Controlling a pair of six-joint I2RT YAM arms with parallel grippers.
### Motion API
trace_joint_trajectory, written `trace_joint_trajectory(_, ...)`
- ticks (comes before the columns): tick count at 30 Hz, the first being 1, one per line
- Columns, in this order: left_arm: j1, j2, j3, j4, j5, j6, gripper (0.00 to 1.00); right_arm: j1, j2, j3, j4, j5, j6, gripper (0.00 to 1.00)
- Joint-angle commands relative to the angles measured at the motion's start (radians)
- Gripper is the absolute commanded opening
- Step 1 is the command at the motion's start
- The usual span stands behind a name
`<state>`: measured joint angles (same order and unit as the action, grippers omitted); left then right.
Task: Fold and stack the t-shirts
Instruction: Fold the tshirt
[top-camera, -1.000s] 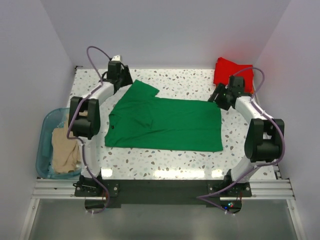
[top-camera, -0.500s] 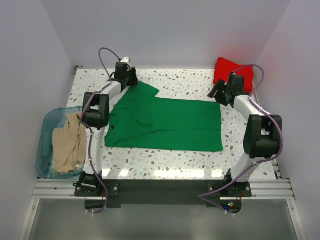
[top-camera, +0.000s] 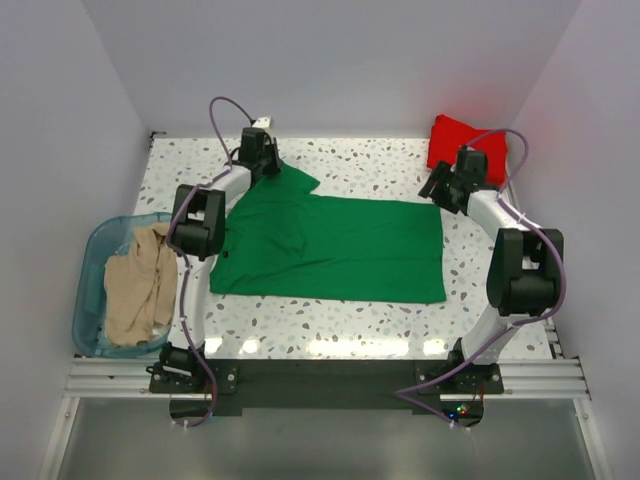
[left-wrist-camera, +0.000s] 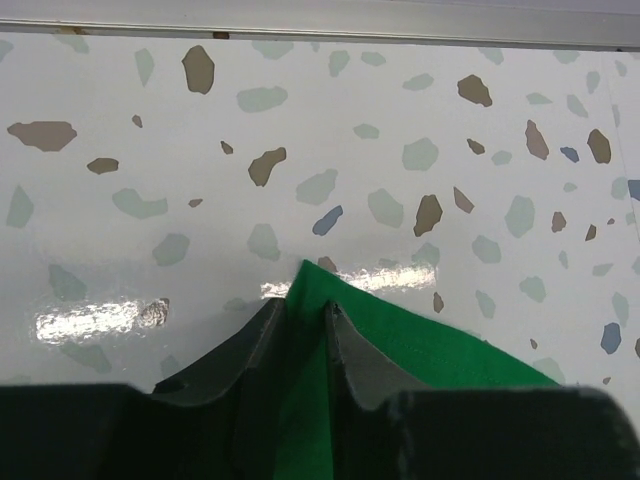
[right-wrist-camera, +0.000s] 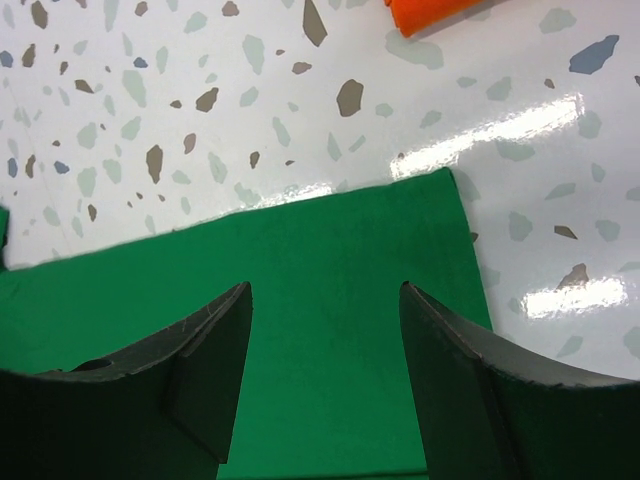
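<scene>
A green t-shirt (top-camera: 330, 245) lies spread flat across the middle of the table. My left gripper (top-camera: 262, 160) is at the tip of its far left sleeve. In the left wrist view the gripper (left-wrist-camera: 305, 312) is shut on that green sleeve corner (left-wrist-camera: 420, 335), with cloth pinched between the fingers. My right gripper (top-camera: 441, 190) hovers at the shirt's far right corner. It stands open (right-wrist-camera: 325, 292) above the green cloth (right-wrist-camera: 330, 260), holding nothing. A folded red t-shirt (top-camera: 462, 140) lies at the far right corner, its edge (right-wrist-camera: 430, 10) showing in the right wrist view. A beige t-shirt (top-camera: 135, 285) lies crumpled in the bin.
A translucent teal bin (top-camera: 90, 260) sits off the table's left edge. The speckled white table (top-camera: 380, 160) ends in a raised rim (left-wrist-camera: 320, 35) at the back wall. White walls close in on the left, back and right.
My left gripper has moved right along the far edge to the sleeve tip and closed on it. The right arm has barely moved.
</scene>
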<state>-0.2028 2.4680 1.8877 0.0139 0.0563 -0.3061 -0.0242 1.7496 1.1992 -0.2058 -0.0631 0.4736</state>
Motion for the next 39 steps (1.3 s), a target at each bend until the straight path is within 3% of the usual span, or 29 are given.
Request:
trace_joint_trajectory(1,-0.001,-0.020,-0.024,0.009,0.007,0.019,0.23,0.003,0.039,0.046,-0.026,0.060,-0.038,0.64)
trace_joint_trajectory(8,0.000,-0.055,-0.025,0.020,-0.024,0.022,0.00,-0.008,0.140,0.125,-0.095,0.121,-0.069,0.64)
trace_joint_trajectory(18,0.002,-0.104,-0.041,0.064,-0.018,0.005,0.00,-0.022,0.264,0.229,-0.121,0.146,-0.063,0.61)
trace_joint_trajectory(22,0.002,-0.113,-0.047,0.072,-0.018,0.004,0.00,-0.022,0.315,0.264,-0.127,0.134,-0.041,0.50)
trace_joint_trajectory(27,0.002,-0.124,-0.052,0.078,-0.018,0.004,0.00,-0.022,0.321,0.255,-0.127,0.138,-0.033,0.45)
trace_joint_trajectory(39,0.020,-0.152,-0.032,0.101,-0.007,-0.008,0.00,-0.020,0.321,0.293,-0.147,0.115,-0.026,0.01)
